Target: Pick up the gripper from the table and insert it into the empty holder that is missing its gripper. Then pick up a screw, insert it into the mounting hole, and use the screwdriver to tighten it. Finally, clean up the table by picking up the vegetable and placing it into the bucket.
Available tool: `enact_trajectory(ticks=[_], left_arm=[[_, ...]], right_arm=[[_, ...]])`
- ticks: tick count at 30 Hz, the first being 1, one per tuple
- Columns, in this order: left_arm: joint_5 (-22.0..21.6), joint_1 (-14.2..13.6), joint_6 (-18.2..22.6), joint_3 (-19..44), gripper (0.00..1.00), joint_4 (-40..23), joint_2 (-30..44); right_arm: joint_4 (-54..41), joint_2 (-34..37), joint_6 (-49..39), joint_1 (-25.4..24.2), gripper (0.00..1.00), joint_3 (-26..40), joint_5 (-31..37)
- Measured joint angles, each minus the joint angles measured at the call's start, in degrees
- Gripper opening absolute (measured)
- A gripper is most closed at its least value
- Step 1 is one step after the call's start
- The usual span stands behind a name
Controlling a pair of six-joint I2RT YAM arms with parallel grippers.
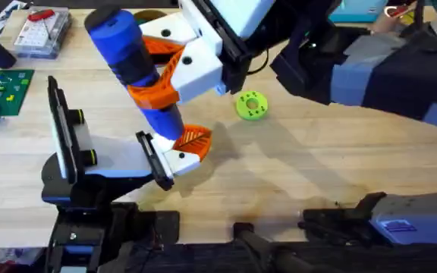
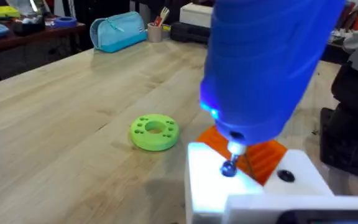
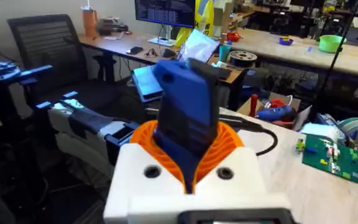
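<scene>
**Blue driver tip on the screw head, axis tilted down and toward the near side**

Blue plastic, smooth and cylindrical: the screwdriver point(image 1: 139, 72) is clamped between the orange ribbed pads of the right gripper point(image 1: 161, 80), whose arm reaches in from the far right across the middle. Its long axis runs from far-left and high to near-right and low, leaning rather than plumb. In the left wrist view the thin metal tip meets a small dark screw point(image 2: 229, 168) seated in the white block of the gripper point(image 2: 241, 177); tip and screw head look to be touching, with a blue glow on the driver's nose. Judgement: tightening turns on keeping that axis in line with the screw's hole.

The gripper, white block with orange ribbed triangular finger, sits at the end of the holder point(image 1: 156, 161), a flat black bracket on a grey-white arm, left of centre and near. Seated already, by the look of it.

Left gripper: closed; its camera looks in close at the screw.

Lime-green disc point(image 1: 251, 105), matte with small holes, lies to the right of the work, well apart. Table point(image 1: 317, 167): light wood, visible grain. Bucket point(image 1: 152, 15): a yellowish rim at the far edge behind the driver, probably it.
</scene>
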Motion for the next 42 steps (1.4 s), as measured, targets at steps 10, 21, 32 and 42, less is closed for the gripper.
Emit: enact_trajectory(ticks=[10, 21, 32, 42], left_arm=[[0.0, 0.0, 0.0, 0.0, 0.012, 0.0, 0.0], [0.0, 0.0, 0.0, 0.0, 0.012, 0.0, 0.0], [0.0, 0.0, 0.0, 0.0, 0.012, 0.0, 0.0], [-0.1, 0.0, 0.0, 0.0, 0.012, 0.0, 0.0]], right_arm=[[0.0, 0.0, -0.3, 0.2, 0.025, 0.0, 0.9], [0.0, 0.0, -0.4, 0.2, 0.025, 0.0, 1.1], [0.0, 0.0, -0.4, 0.3, 0.025, 0.0, 1.3], [0.1, 0.7, -0.4, 0.3, 0.025, 0.0, 1.7]])
